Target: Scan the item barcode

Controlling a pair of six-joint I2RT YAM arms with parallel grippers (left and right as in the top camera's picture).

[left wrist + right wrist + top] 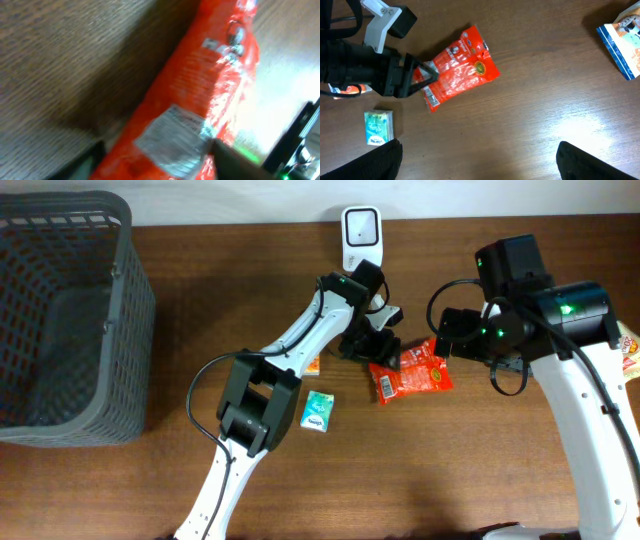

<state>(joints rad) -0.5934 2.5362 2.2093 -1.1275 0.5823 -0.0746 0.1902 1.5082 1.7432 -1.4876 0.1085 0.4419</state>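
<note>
Now left tool point(426, 76) straddles red packet point(461, 65) end edge — open tabletop point(530, 117) beyond

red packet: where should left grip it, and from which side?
Probably the packet's short end by the left gripper, coming from above with fingers straddling its narrow width. It lies flat and thin, so a top-down pinch across the width looks the only purchase. Keep clear of the white label near that end, which likely carries the barcode.
</note>
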